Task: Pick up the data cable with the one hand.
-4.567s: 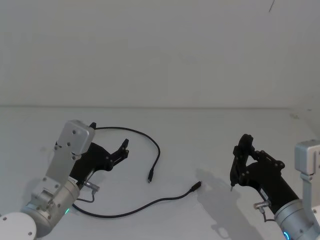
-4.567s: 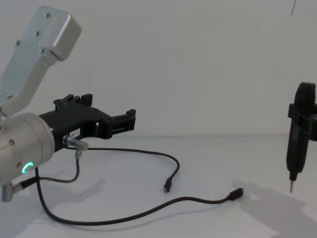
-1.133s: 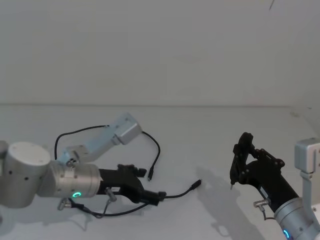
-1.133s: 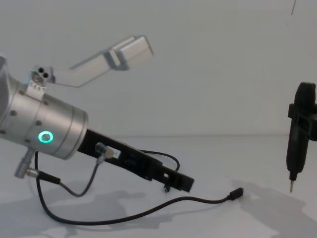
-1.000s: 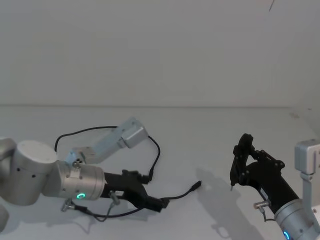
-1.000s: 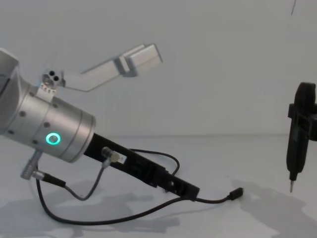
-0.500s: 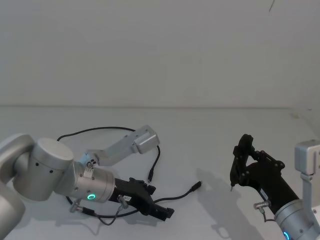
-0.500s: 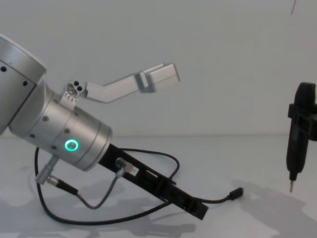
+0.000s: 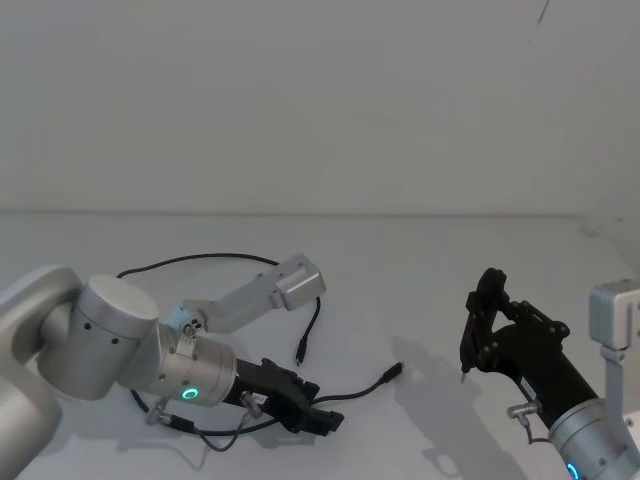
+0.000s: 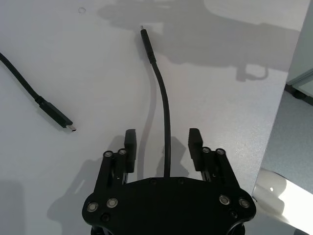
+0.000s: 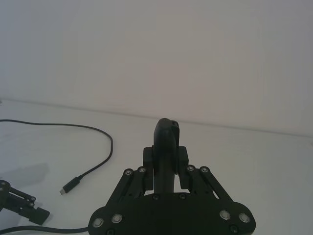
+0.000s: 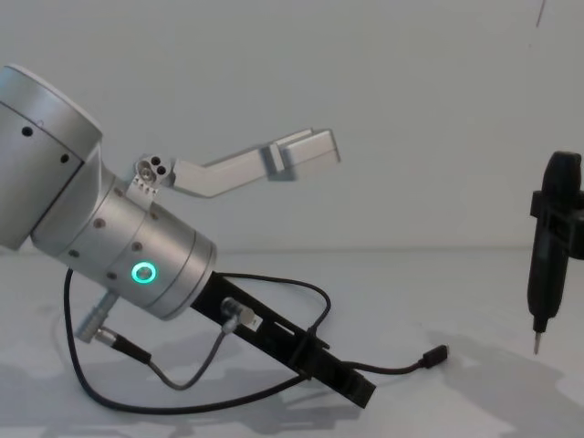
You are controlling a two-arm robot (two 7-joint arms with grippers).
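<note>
Black angular left gripper (image 10: 163,142), lowered to the white table (image 10: 220,73) within 1 s, stands open, empty, straddling the long thin black data cable (image 10: 165,110): ready to close. Farther right, right gripper (image 11: 166,157) parked, clamping a slim black pen-shaped tool (image 11: 167,131).

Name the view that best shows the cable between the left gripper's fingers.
Left wrist view: the cable runs between the fingers of the open left gripper. Head and chest views show its loops, but the gripper hides that spot. Right wrist view: far off.
</note>
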